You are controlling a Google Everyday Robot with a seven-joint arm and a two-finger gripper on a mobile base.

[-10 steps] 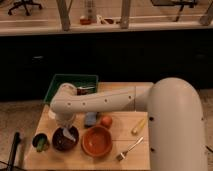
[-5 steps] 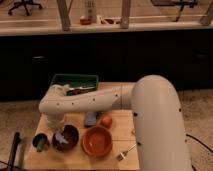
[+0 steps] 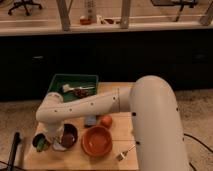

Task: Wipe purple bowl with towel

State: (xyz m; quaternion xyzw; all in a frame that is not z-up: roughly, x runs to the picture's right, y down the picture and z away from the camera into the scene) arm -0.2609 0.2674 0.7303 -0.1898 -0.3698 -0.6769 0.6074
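The purple bowl sits near the front left of the wooden table. My gripper hangs down from the white arm at the bowl's left rim, right over it. A pale patch that looks like the towel shows at the bowl's front left edge, below the gripper. The gripper's tip is hidden against the bowl and the towel.
An orange bowl stands right of the purple bowl. An orange fruit and a small dark object lie behind it. A fork lies front right. A dark cup is at the far left. A green tray is at the back.
The arm has swung further left, and the gripper has shifted from above the purple bowl's middle to its left rim.
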